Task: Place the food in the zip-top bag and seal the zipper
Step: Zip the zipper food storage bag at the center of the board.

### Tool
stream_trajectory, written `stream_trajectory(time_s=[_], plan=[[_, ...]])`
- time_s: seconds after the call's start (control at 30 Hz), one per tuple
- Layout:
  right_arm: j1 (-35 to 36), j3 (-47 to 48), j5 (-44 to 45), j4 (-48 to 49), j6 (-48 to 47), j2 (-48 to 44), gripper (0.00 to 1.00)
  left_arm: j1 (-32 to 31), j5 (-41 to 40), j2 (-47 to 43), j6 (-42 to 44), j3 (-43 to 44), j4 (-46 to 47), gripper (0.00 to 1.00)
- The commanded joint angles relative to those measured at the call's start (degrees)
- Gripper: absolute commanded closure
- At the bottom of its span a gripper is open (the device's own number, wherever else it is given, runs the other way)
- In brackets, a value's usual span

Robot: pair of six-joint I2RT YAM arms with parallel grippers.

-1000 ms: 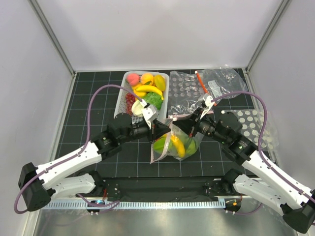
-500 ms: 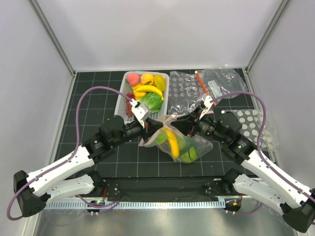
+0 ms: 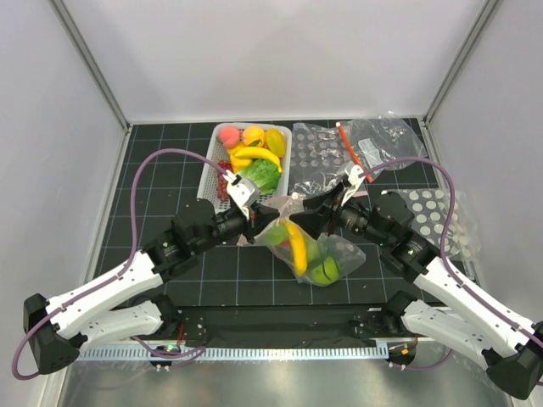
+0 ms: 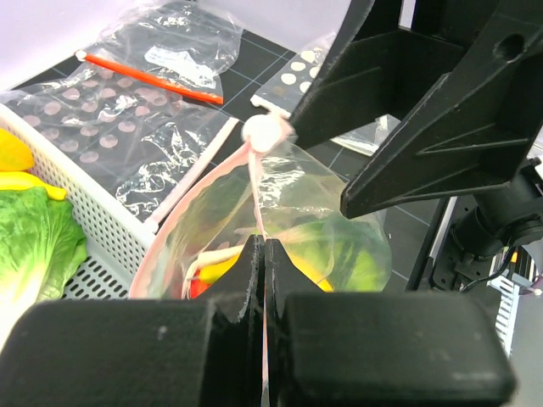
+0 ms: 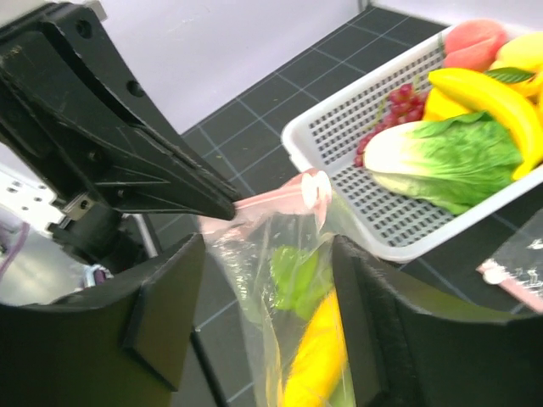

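**A:** What's crowding the zip-top bag [image 3: 338, 250]?

**B:** White basket [image 3: 208, 170] sits just far-left of it, its near corner close beside the bag mouth. It holds peach [image 3: 227, 134], orange [image 3: 253, 134], bananas [image 3: 257, 156], lettuce [image 3: 263, 175] and grapes [image 3: 222, 180]. Second clear bag [image 3: 382, 136] with an orange-red strip [image 3: 344, 142] lies far-right, well apart. Dotted sheet [image 3: 428, 212] is on the right, partly under the right arm.

**A:** Anything blocking?

**B:** Both grippers meet tip to tip over the mouth. They hide most of it in the top view.

**A:** Bag pose?

**B:** Mid-mat [image 3: 170, 170], between the arms. Long axis is diagonal, mouth far-left, bottom near-right. The banana [image 3: 297, 246] inside runs along the same axis, with green pieces [image 3: 322, 270] at the bottom end. Can't tell if the bottom rests on the mat.

**A:** Zipper?

**B:** Zipper [image 4: 254, 182] runs from the pinch to the slider [image 4: 265, 133]. The lips gape on the basket side.

**A:** Grippers?

**B:** Left gripper [image 4: 260, 246] is clamped tight on the zipper. Right gripper [image 5: 270, 246] has its fingers spread, straddling the bag below the slider. Can't tell if they contact the film.
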Motion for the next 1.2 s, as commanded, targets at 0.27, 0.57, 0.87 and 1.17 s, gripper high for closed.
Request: stream_trajectory(time_s=[0.27,0.57,0.87,1.17], plan=[[0.3,-1.9,7.6,6.0,-3.0,4.1,0.19,-0.1,1.6,-2.6,3.3,-0.9,2.6,1.0],[0.2,-0.3,3.4,10.9,-3.1,14.1,0.19,-0.1,-13.3,1.5,1.9,-0.7,-5.3,1.0],[-1.7,2.2,-2.7,14.3,-3.0,22.0,0.2,-0.1,-20.9,5.9,0.4,-2.7,-9.0,1.0],[-4.3,9.7,-5.0,13.1,-3.2,32.1,0.23,0.4,-27.0,5.6,-0.2,-5.0,-7.2,1.0]])
